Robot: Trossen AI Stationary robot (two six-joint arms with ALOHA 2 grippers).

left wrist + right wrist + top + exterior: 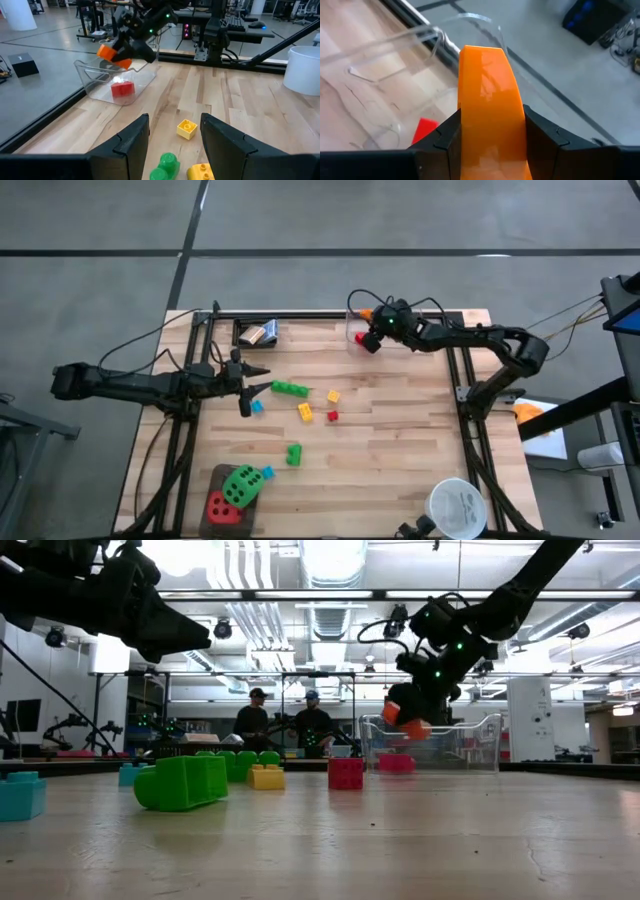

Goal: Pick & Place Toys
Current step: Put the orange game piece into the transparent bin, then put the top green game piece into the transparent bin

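Table [400,450]: pale wood planks, dark frame rails.
Room: two people beyond the clear tub [440,745].
Right gripper [492,135]: pinching orange brick [490,115] above tub; red brick [122,89] inside.
Left gripper [172,135]: spread, empty, well away from tub.

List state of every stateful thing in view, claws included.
right claw: shut on orange brick, raised over the clear tub
left claw: open, empty, above the table
clear tub: upright, open-topped, red brick inside
white bowl: upright at the table's near right corner
green die and red die: on a dark tray, touching
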